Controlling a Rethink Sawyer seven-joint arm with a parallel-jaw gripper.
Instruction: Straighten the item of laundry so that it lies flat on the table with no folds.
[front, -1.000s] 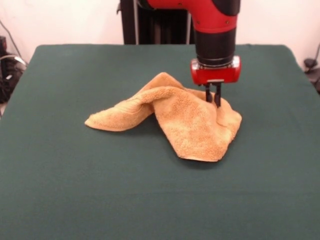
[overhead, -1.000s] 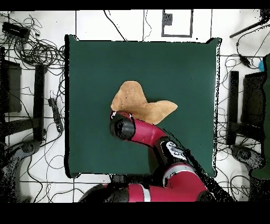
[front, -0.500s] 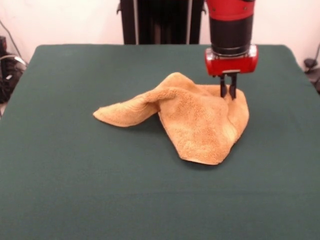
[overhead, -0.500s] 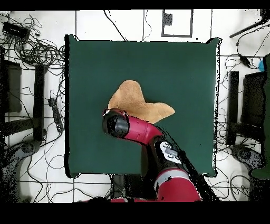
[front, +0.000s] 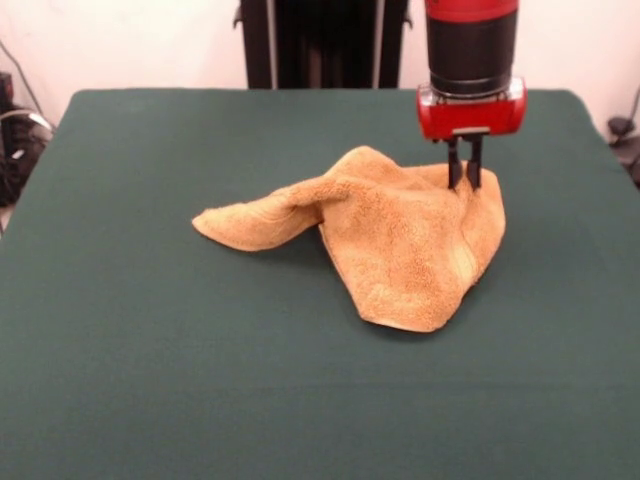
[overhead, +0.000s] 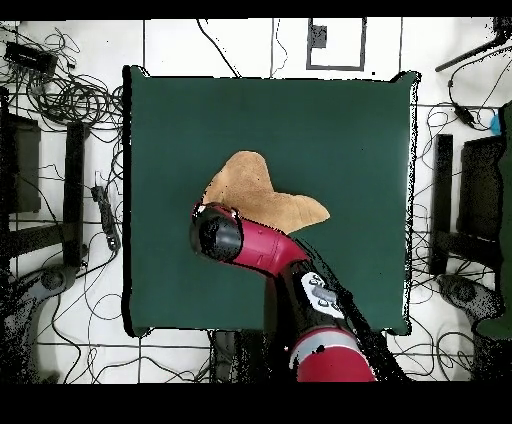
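The item of laundry (front: 400, 235), a mustard terry towel, lies crumpled on the green table (front: 150, 360), with a folded arm reaching left and a broad lobe toward the front. My gripper (front: 464, 185) hangs from the red and black arm and is shut on the towel's far right corner, lifting it into a peak. In the overhead view the towel (overhead: 255, 190) shows above the arm's round head (overhead: 218, 232), which hides the gripper and the held corner.
Cables and dark equipment (overhead: 60, 90) lie on the floor around the table in the overhead view. A black stand (front: 320, 40) rises behind the table's far edge.
My gripper has moved right and away from the front, dragging the held corner with it. The towel has stretched and shifted rightward; its left arm slid along.
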